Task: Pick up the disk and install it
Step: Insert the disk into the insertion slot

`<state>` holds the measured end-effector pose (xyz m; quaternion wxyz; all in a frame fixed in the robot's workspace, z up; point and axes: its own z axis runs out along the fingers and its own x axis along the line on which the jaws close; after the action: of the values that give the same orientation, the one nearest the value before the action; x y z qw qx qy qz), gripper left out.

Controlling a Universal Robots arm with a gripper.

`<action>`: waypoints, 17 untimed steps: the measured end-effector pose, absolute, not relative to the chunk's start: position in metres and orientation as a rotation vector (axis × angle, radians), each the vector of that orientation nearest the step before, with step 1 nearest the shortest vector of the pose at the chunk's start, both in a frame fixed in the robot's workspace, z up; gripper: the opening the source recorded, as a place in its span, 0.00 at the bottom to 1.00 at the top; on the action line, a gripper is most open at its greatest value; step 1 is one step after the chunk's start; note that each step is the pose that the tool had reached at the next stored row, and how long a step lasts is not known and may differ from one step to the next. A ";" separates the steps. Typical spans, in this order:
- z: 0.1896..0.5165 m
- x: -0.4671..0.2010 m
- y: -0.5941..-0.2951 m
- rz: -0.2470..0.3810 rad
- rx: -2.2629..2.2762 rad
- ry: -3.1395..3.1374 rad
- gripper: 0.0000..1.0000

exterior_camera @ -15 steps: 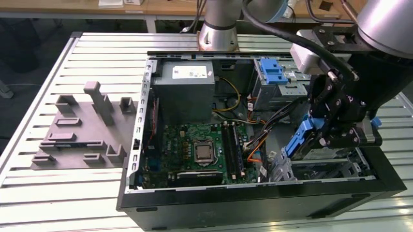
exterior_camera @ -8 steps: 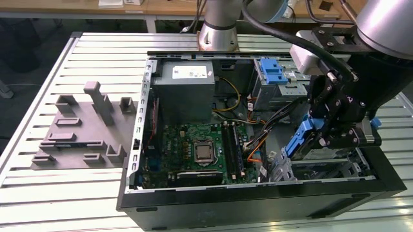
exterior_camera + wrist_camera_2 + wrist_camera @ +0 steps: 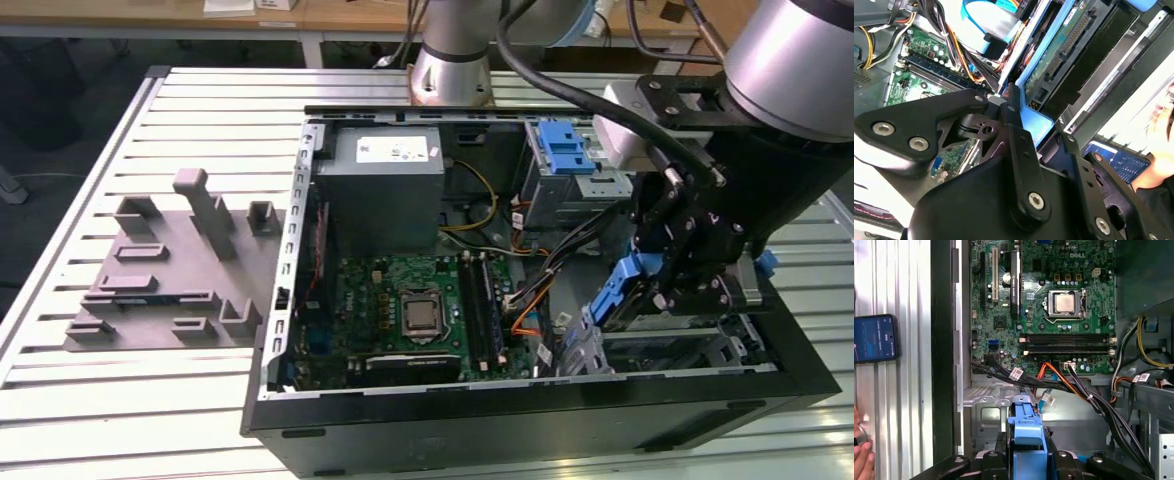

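Disk [image 3: 618, 290] is pinched on edge in your gripper [image 3: 678, 298], jaws pressed onto its blue frame. It's tilted over the silver bay [image 3: 667, 348] at the exterior view's right end of the open case [image 3: 534, 425]. The cable bundle [image 3: 1079, 387] runs just beside it, with the motherboard [image 3: 414, 310] beyond. A phone [image 3: 874, 337] lies outside the case on the slatted table [image 3: 200, 120], with a hand [image 3: 860, 452] near it.

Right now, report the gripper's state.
Gripper: closed, holding the disk by its blue frame.

Slatted table [image 3: 80, 420] bears computer case [image 3: 534, 435], grey fixture [image 3: 174, 270].
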<state>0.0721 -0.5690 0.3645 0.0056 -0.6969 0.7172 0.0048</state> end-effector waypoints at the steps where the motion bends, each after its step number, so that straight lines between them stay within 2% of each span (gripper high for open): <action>1: 0.364 0.072 -0.569 0.015 -2.182 2.245 0.36; 3: 0.364 0.072 -0.569 0.015 -2.182 2.245 0.38; 4: 0.364 0.072 -0.569 0.015 -2.182 2.245 0.43; 6: 0.364 0.072 -0.569 0.015 -2.182 2.245 0.43; 7: 0.364 0.072 -0.569 0.015 -2.182 2.245 0.50; 12: 0.361 0.072 -0.569 0.015 -2.181 2.245 0.49; 13: 0.361 0.072 -0.569 0.015 -2.182 2.245 0.42; 14: 0.361 0.072 -0.569 0.015 -2.182 2.245 0.42; 17: 0.359 0.072 -0.569 0.015 -2.181 2.245 0.24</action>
<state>0.0721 -0.5690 0.3591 0.0056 -0.6968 0.7172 0.0048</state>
